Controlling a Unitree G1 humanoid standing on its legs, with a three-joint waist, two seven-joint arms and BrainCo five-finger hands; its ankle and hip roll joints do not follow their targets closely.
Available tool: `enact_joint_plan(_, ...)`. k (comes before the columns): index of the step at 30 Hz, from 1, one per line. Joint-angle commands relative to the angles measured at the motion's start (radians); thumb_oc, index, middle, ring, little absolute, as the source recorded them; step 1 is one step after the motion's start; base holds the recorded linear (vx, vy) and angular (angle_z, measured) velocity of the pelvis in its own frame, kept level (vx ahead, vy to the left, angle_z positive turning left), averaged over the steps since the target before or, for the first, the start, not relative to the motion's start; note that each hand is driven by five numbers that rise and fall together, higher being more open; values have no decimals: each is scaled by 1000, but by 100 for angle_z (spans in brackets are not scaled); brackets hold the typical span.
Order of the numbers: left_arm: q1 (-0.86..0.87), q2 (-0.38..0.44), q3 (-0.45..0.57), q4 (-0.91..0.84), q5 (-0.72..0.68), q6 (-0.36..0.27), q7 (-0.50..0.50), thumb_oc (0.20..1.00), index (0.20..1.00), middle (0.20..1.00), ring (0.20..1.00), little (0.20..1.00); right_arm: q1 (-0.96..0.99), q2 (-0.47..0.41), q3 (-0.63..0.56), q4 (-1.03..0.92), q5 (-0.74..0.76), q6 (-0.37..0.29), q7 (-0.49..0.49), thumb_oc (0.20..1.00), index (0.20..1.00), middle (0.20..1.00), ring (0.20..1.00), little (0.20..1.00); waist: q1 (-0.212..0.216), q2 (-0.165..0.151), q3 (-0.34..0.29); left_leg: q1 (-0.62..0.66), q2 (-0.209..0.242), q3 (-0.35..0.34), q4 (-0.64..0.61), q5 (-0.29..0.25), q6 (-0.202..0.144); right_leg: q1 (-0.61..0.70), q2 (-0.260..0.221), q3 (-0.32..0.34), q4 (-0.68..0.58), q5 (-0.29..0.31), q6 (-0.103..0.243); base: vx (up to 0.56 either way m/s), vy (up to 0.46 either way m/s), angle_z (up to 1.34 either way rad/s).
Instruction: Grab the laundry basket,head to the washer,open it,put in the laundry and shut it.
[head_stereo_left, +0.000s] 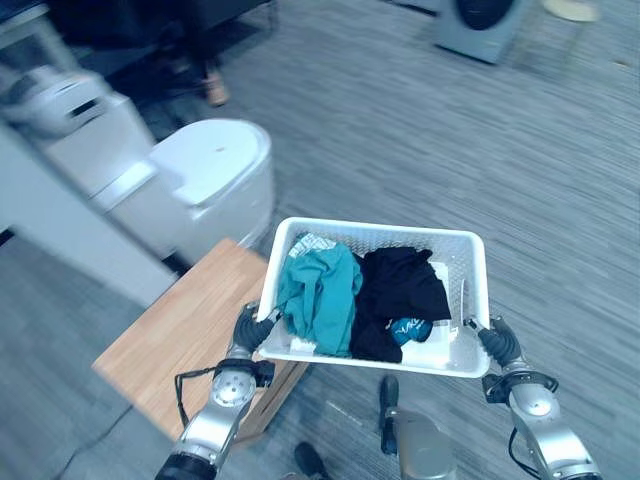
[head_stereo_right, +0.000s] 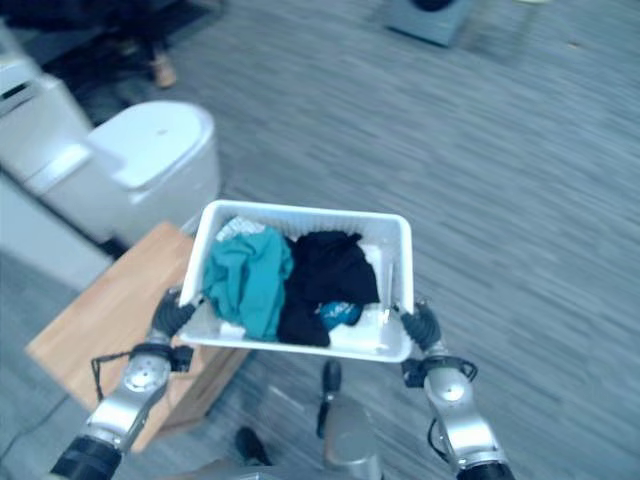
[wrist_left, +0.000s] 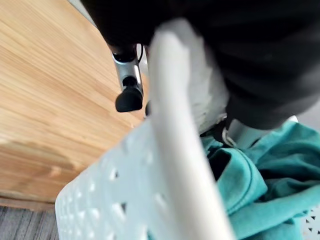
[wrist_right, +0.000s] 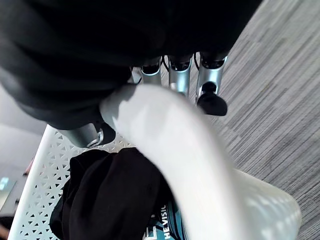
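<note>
Basket (head_stereo_left: 466, 262) up off the counter (head_stereo_left: 180, 335), left hand (head_stereo_left: 251, 327) and right hand (head_stereo_left: 498, 341) clenched on its rims; next, carrying toward washer (head_stereo_left: 480, 25), upper right.

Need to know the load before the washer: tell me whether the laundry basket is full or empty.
Partly full. The white laundry basket holds a teal garment and a black garment bunched side by side; bare white floor shows beside them.

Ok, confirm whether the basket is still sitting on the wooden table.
No, the white laundry basket is held up by the left hand and right hand, beside the wooden table.
</note>
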Motion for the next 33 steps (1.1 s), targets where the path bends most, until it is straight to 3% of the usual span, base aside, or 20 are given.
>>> enact_joint_plan(1,-21,-13,21,-91,-6,-106,-28,200,200,200,200,200,-60,-49,-32,-98,106,-136,48,200,200,200,200,200,3,38,-46,19,-4,-97,114,-171,-14,34,13,26,-27,-41,66,257,-303,-162)
enact_joint_plan(3,-8,-28,18,-80,-4,-108,-38,200,200,200,200,200,-46,-58,-31,-104,117,-134,56,200,200,200,200,200,-12,38,-63,25,20,-78,198,-200,-22,61,44,75,-77,-52,65,340,-306,-140)
enact_joint_plan(4,-4,-34,13,-76,-5,-114,-39,200,200,200,200,200,-47,-67,-25,-103,122,-136,56,200,200,200,200,200,-13,38,-63,11,53,-68,288,-189,-38,84,65,96,-94,-60,54,301,-311,-98)
enact_joint_plan(5,-3,-38,5,-71,-7,-115,-40,200,200,200,200,200,-52,-78,-19,-105,124,-135,54,200,200,200,200,200,-2,41,-53,-13,95,-78,394,-163,-59,103,92,115,-105,-69,38,287,-333,-98)
enact_joint_plan(6,3,-47,-2,-63,-20,-119,-32,200,200,200,200,200,-63,-91,-7,-100,129,-136,51,200,200,200,200,200,14,48,-40,-35,116,-114,469,-103,-89,126,120,128,-114,-85,19,235,-268,-124)
enact_joint_plan(8,7,-57,-18,-51,-46,-121,-35,200,200,200,200,200,-71,-107,7,-104,128,-128,52,200,200,200,200,200,43,44,-27,-110,77,-223,532,-104,-90,164,139,152,-135,-103,3,174,-195,-147)
enact_joint_plan(9,12,-61,-23,-45,-54,-119,-37,200,200,200,200,200,-75,-115,13,-105,122,-123,55,200,200,200,200,200,57,28,-23,-159,31,-255,519,-109,-67,173,131,163,-147,-89,-1,181,-124,-100)
enact_joint_plan(11,34,-63,-20,-42,-58,-115,-38,200,200,200,200,200,-78,-123,23,-107,118,-117,61,200,200,200,200,200,79,15,-25,-225,-5,-296,440,-141,-43,207,131,204,-165,-100,16,409,-74,-45)
enact_joint_plan(12,63,-61,-7,-50,-53,-109,-38,200,200,200,200,200,-82,-118,36,-93,122,-120,56,200,200,200,200,200,117,13,-15,-309,-25,-362,304,-32,-53,260,170,267,-185,-113,15,563,-62,-57)
enact_joint_plan(13,66,-61,-3,-54,-54,-106,-41,200,200,200,200,200,-82,-114,37,-95,122,-120,57,200,200,200,200,200,132,18,-13,-330,-29,-390,244,15,-64,272,184,283,-187,-119,13,573,-53,-92)
enact_joint_plan(16,77,-62,5,-68,-52,-107,-37,200,200,200,200,200,-82,-110,38,-92,120,-127,50,200,200,200,200,200,158,29,-6,-373,-26,-422,85,84,-78,326,210,326,-183,-164,10,490,25,-73)
enact_joint_plan(19,96,-52,19,-85,-40,-112,-41,200,200,200,200,200,-91,-104,46,-100,111,-132,60,200,200,200,200,200,183,47,-35,-346,-12,-420,54,124,-63,396,216,370,-142,-225,27,650,142,-42)
enact_joint_plan(21,94,-42,15,-93,-40,-113,-35,200,200,200,200,200,-93,-86,56,-103,109,-138,66,200,200,200,200,200,189,27,-42,-333,-31,-409,113,95,-36,393,177,381,-33,-203,60,492,143,-94)
enact_joint_plan(23,81,-23,13,-93,-39,-116,-31,200,200,200,200,200,-105,-77,63,-104,116,-144,71,200,200,200,200,200,185,19,-43,-311,-36,-383,138,61,-12,323,145,387,125,-135,96,426,131,-64)
enact_joint_plan(24,74,-5,20,-97,-39,-119,-26,200,200,200,200,200,-107,-65,69,-116,119,-145,82,200,200,200,200,200,173,15,-42,-248,-51,-354,143,12,9,248,106,372,208,-70,113,361,91,-39)
enact_joint_plan(27,70,-2,24,-99,-44,-123,-17,200,200,200,200,200,-117,-67,76,-116,117,-144,88,200,200,200,200,200,164,29,-41,-190,-49,-338,123,-17,13,182,90,325,193,-69,104,394,63,-31)
enact_joint_plan(29,75,1,34,-106,-49,-123,-14,200,200,200,200,200,-124,-70,79,-120,121,-140,94,200,200,200,200,200,145,44,-35,-126,-47,-323,106,-56,9,126,80,267,123,-106,89,374,6,-6)
enact_joint_plan(32,83,-1,45,-108,-49,-119,-18,200,200,200,200,200,-126,-71,77,-121,128,-133,96,200,200,200,200,200,130,48,-29,-74,-51,-314,97,-90,7,86,74,236,29,-83,88,383,-61,-15)
enact_joint_plan(33,87,-10,54,-99,-45,-118,-27,200,200,200,200,200,-116,-70,64,-119,129,-132,100,200,200,200,200,200,112,46,-28,-16,-62,-316,81,-123,-2,36,79,216,-89,-35,103,482,-115,24)
